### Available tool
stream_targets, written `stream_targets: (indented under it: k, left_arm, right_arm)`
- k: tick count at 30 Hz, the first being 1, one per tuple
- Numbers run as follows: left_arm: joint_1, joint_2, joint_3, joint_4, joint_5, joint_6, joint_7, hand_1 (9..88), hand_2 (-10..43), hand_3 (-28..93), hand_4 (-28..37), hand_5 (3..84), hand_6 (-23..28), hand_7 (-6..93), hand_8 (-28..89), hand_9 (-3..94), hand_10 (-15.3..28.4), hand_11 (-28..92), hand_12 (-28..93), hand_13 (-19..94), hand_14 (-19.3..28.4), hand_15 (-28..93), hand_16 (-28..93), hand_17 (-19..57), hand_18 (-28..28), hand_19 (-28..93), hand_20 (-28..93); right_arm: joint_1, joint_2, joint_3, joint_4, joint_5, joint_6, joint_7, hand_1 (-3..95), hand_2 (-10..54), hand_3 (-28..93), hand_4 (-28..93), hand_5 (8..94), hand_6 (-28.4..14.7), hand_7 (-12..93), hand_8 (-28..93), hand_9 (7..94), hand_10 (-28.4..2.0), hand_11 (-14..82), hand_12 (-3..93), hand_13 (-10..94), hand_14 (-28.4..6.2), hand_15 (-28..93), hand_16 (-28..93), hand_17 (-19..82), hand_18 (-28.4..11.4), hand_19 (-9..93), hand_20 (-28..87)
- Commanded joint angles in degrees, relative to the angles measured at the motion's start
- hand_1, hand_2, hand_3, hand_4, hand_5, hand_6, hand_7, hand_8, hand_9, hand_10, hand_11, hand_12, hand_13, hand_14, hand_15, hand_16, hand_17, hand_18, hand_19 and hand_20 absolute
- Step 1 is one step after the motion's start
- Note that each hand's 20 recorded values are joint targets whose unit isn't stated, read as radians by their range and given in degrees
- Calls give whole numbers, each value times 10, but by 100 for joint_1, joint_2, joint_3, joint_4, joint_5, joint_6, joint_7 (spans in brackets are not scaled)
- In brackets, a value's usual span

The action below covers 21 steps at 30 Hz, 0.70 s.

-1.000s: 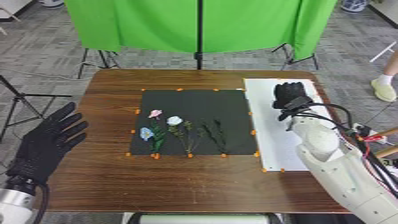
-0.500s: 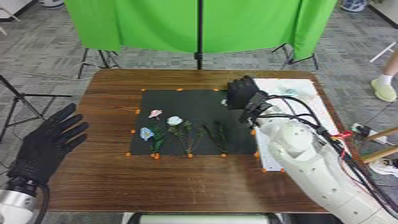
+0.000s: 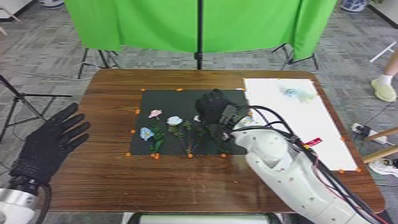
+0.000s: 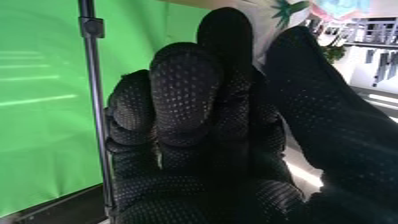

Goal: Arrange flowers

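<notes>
1. Flowers on green stems: a pink bloom (image 3: 155, 113), a white bloom (image 3: 175, 120) and a pale blue bloom (image 3: 147, 133), lying on a black rectangular mat (image 3: 169, 97) at mid-tabletop (image 3: 115, 180).
2. Right hand, black-gloved (image 3: 211, 106), above the mat's right part, near the dark slender stems (image 3: 222, 146). Fingers (image 4: 185, 90) close together, thumb apart from them; a small white bloom is held at the fingertips.
3. Left hand, black-gloved (image 3: 43, 150), over the tabletop's left edge, fingers apart and empty.
4. White rectangular sheet (image 3: 275, 115), along the tabletop's right edge. A pale blue-green patch (image 3: 297, 94), probably a flower, lies near its far end.
5. Step in hand, as judged: laying the held white flower on the mat. The hand should lower the flower beside the dark stems, then open and lift straight up. A low sweep could drag the white bloom's neighbouring stem; a hard pinch could crush petals.
</notes>
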Motion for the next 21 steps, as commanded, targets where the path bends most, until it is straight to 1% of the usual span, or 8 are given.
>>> stream_targets:
  k: [1,4,5,8,16,17,18,21]
  left_arm:
    - [55,-5,-21,19,7,-44,-109,248,-6,696,-282,243,16,206,-118,195,96,211,156,137,121,327,-5,-119,184,402,73]
    - [54,-41,-3,17,5,-32,-139,248,-6,696,-283,244,16,206,-118,196,97,211,155,138,121,328,-5,-118,184,401,72]
    - [55,-47,14,16,9,-26,-120,248,-6,697,-283,244,16,205,-118,196,97,211,155,138,120,328,-5,-118,184,401,72]
    - [14,-34,37,35,11,-42,-134,248,-6,696,-283,244,16,205,-118,196,96,211,155,138,120,328,-5,-118,184,402,72]
    - [28,-60,28,28,8,-55,-182,249,-5,696,-283,244,16,205,-118,197,96,211,155,138,120,329,-5,-118,184,402,72]
    - [22,-58,33,34,9,-53,-169,249,-5,695,-282,244,16,205,-118,196,96,212,155,138,120,329,-6,-118,184,402,72]
    - [23,-60,28,29,9,-48,-178,249,-5,695,-282,244,16,205,-118,197,96,212,155,138,120,328,-6,-118,183,402,72]
    - [50,-78,1,16,10,-43,-187,249,-5,696,-282,244,16,205,-118,197,96,212,154,138,121,328,-6,-118,183,401,71]
  right_arm:
    - [-84,-158,-136,23,-106,161,253,473,-95,828,-283,739,25,434,-136,876,-24,243,444,793,-16,606,278,365,-162,851,384]
    - [-99,-252,-145,116,-173,197,290,474,-94,826,-283,733,25,436,-136,874,-24,242,445,790,-17,607,279,362,-163,851,385]
    - [-82,-262,-176,145,-171,240,313,474,-94,825,-283,732,25,436,-137,874,-24,242,446,790,-17,608,279,362,-163,850,385]
    - [-60,-331,-211,233,-235,307,338,475,-92,823,-283,729,26,439,-138,873,-25,242,445,788,-17,609,279,361,-163,850,385]
    - [-126,-424,-29,243,-351,-171,73,467,-81,815,-283,672,30,451,-147,844,-22,215,467,758,-13,618,293,339,-159,838,391]
    - [-149,-433,57,231,-317,-263,-69,464,-80,811,-283,666,29,452,-149,841,-24,215,468,753,-13,618,294,336,-159,836,392]
    - [-147,-393,9,191,-244,-261,65,452,-79,809,-283,654,28,458,-156,834,-25,221,463,745,-14,622,289,331,-159,833,395]
    - [-188,-397,105,175,-319,-296,-72,419,-80,812,-283,631,23,457,-162,805,-34,245,441,718,-22,636,276,315,-159,823,404]
